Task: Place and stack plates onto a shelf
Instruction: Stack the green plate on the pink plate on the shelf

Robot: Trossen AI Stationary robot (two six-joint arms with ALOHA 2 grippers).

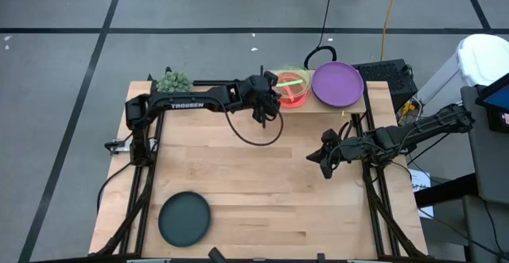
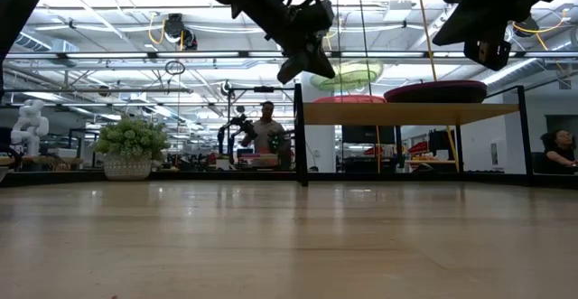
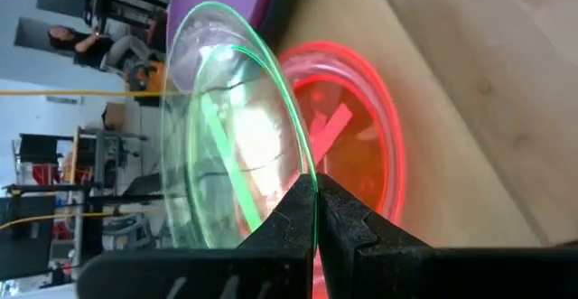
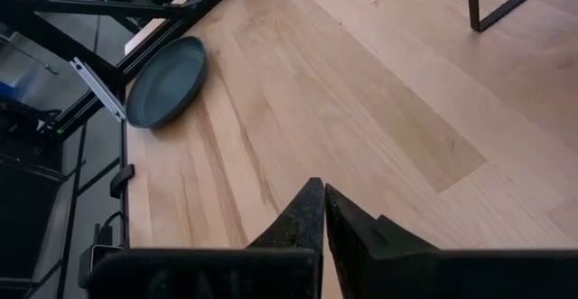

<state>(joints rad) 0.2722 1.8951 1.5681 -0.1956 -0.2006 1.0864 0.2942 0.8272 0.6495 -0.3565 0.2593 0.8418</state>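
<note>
A light-wood shelf point(image 2: 411, 114) stands at the table's far edge. On it lie a purple plate point(image 1: 338, 83) and a pink-red plate point(image 1: 296, 96). My left gripper point(image 1: 269, 98) is at the shelf's left end, shut on a neon green plate point(image 3: 226, 127). That plate is tilted above the pink-red plate point(image 3: 361, 127). A dark teal plate point(image 1: 184, 218) lies flat on the table near the front left. My right gripper point(image 1: 322, 158) is shut and empty above the table's right middle. My left gripper pinches the green plate's rim point(image 3: 309, 177) between its two fingers, on the plate's side toward the table's left. The fingers come from the table's left. The plate is tilted in the low view point(image 2: 348, 73), over the pink-red plate. Whether they touch I cannot tell.
A small potted plant point(image 1: 173, 80) stands at the far left by the left arm. The shelf's dark leg point(image 2: 299, 136) stands on the table. A black cable loops below the left gripper point(image 1: 258, 132). People show in the room behind.
</note>
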